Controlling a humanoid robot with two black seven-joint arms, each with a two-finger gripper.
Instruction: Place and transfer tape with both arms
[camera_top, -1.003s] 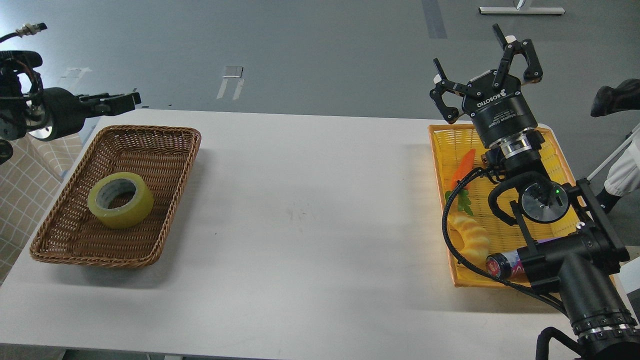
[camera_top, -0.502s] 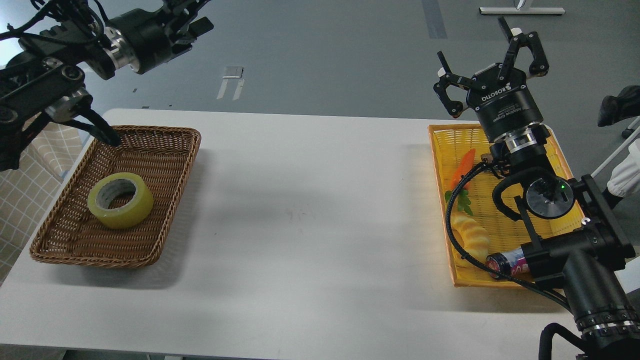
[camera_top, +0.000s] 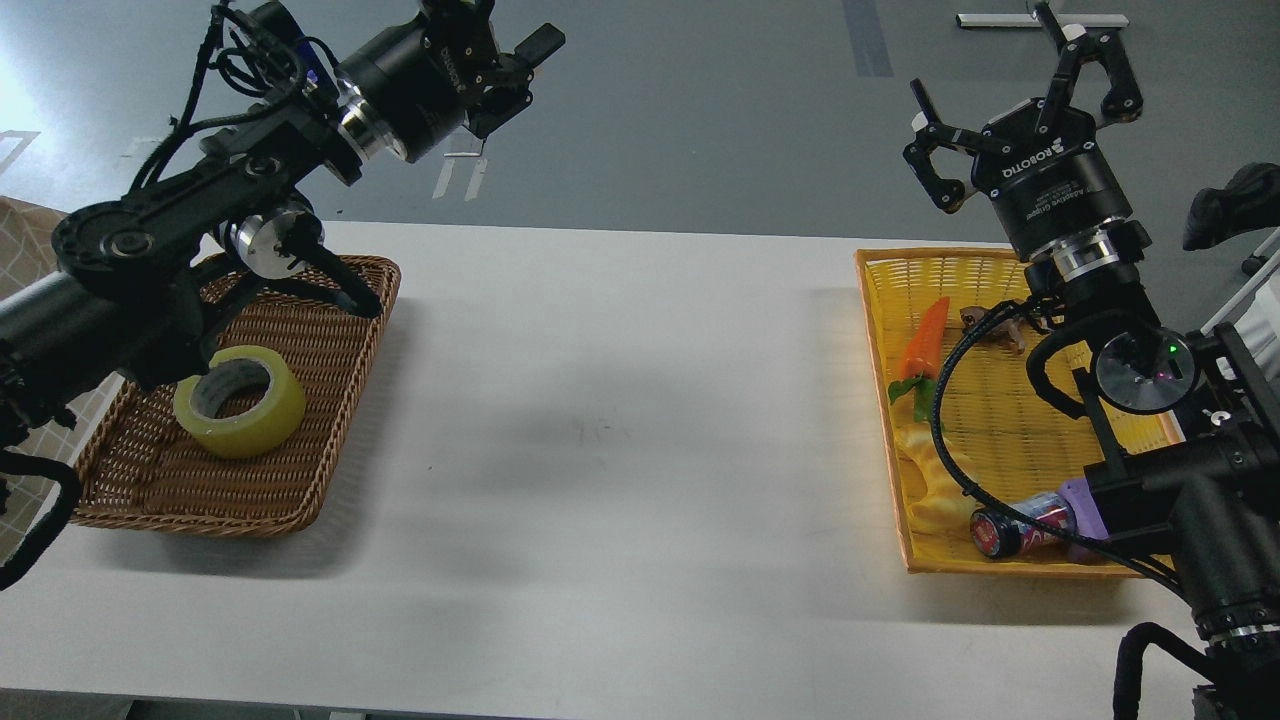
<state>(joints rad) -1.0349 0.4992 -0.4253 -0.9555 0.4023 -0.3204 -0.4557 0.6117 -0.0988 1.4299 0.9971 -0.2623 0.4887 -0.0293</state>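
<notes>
The tape (camera_top: 239, 401), a glossy yellow roll with a pale core, lies flat, hole upward, in the brown wicker basket (camera_top: 330, 440) at about 9 o'clock on the white table (camera_top: 620, 420). Its left flank is partly covered by a thick link of the left arm (camera_top: 150, 250), which also hides the basket's far left corner.

The left arm enters from the left edge and rises toward 1 o'clock; its left gripper (camera_top: 505, 60) is held high over the grey floor beyond the table's far edge, pointing to the right. The gripper is seen dark and from the side, with its fingers spread. The tape lies well apart from it, toward 7 o'clock, untouched.

The right arm (camera_top: 1150, 470) enters from the lower right corner and rises toward 12 o'clock, passing over the yellow basket (camera_top: 880, 400). The right gripper (camera_top: 1025, 100), lettered ROBOTIQ, points up and away with its fingers spread wide and nothing between them; the tape is across the table from it, toward 8 o'clock.

In the yellow basket, an orange carrot toy (camera_top: 925, 340), a pale ridged croissant toy (camera_top: 930, 490) and a red can (camera_top: 1020, 525) lie partly behind the arm's black cable; the basket's right side is hidden by the arm. A small brown item near the wrist cannot be made out.
</notes>
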